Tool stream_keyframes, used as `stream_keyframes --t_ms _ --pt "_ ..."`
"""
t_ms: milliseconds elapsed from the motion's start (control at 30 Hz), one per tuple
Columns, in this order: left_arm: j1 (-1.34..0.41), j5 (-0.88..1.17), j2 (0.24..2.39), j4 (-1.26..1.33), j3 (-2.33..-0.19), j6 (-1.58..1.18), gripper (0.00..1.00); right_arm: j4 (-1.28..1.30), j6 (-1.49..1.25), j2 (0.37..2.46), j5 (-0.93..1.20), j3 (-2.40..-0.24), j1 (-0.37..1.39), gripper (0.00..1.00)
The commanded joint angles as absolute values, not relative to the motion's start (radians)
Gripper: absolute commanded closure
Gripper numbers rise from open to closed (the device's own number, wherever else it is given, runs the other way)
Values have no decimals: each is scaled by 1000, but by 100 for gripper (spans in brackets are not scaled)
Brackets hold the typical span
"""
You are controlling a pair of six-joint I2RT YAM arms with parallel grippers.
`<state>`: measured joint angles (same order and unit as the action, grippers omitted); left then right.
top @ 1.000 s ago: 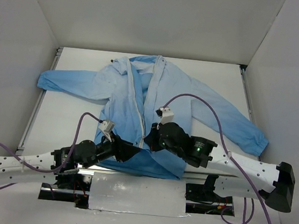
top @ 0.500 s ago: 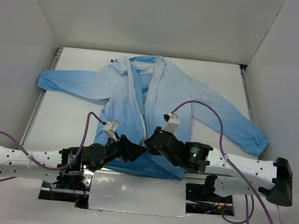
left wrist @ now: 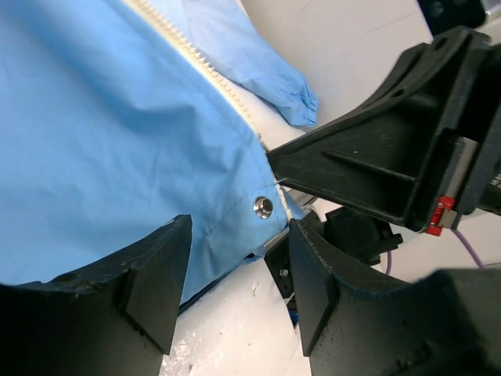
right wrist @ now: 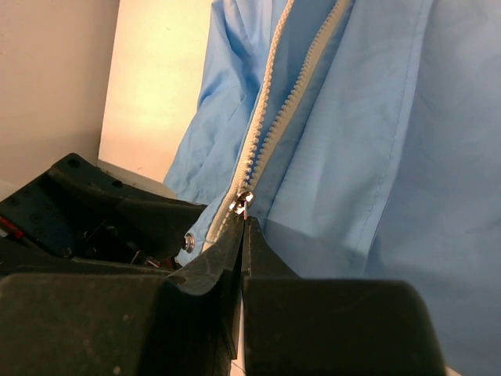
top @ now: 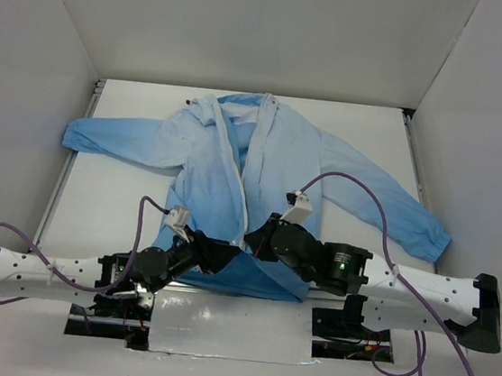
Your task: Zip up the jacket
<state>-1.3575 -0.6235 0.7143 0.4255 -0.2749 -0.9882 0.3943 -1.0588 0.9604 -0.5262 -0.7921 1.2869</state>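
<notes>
**Right gripper pinches the zipper slider at the jacket's near hem**

We see the jacket spread flat on the white table. Its collar lies at the far side and its hem at the near edge. One sleeve reaches left, and the other sleeve runs right and nearer. The front lies open at the far end, and the white zipper runs down the middle towards the hem.

Both arms meet at the near hem, almost touching each other. The right gripper sits at the bottom of the zipper. In its wrist view its two fingers are pressed together, and the small metal zipper slider is nipped at their tips. The two rows of teeth come together just above the slider.

The left gripper is just to the left, at the hem corner. In its wrist view its jaws stand apart, with one finger on either side of the blue fabric. We see the fabric between them but no clamp on it. A metal snap sits at the hem corner between the fingers. The black body of the right gripper is just beyond it, and a gathered cuff lies farther off.
</notes>
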Motion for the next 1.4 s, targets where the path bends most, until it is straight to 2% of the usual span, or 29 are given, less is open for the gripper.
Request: stream_keyframes --t_ms 0,333,500,733,767,800,833,900,933,1067,1200,1300,1367 --pt "-1359 -614 700 584 -250 -919 35 307 -1083 980 -502 -815 1305 100" --pt "-1359 -617 689 670 -212 -900 39 313 -1089 1023 -514 -839 1330 100" --pt "-1359 -611 732 695 -206 -910 50 287 -1104 1009 -528 -827 1342 100" --pt "-1359 -598 772 742 -178 -920 52 273 -1108 994 -515 -821 1345 100" --pt "-1359 -595 775 755 -176 -907 55 275 -1108 1000 -509 -824 1347 100" --pt "-1359 -595 776 752 -179 -905 63 275 -1109 1002 -506 -824 1347 100" --pt "-1359 -598 776 741 -186 -905 76 269 -1114 1000 -503 -819 1347 100" --pt "-1359 -604 772 714 -193 -900 84 265 -1109 993 -497 -815 1348 100" --pt "-1361 -613 766 697 -198 -911 100 255 -1097 982 -489 -808 1348 100" --pt "-1359 -634 753 635 -209 -933 100 255 -1014 970 -499 -804 1347 100" --pt "-1359 -637 738 412 -255 -1003 100 282 -712 968 -479 -847 1342 100" --pt "-1359 -632 735 227 -285 -1104 100 496 -518 1017 -437 -978 1280 100" --pt "-1359 -632 727 125 -290 -1144 100 547 -464 1060 -388 -1017 1214 100"
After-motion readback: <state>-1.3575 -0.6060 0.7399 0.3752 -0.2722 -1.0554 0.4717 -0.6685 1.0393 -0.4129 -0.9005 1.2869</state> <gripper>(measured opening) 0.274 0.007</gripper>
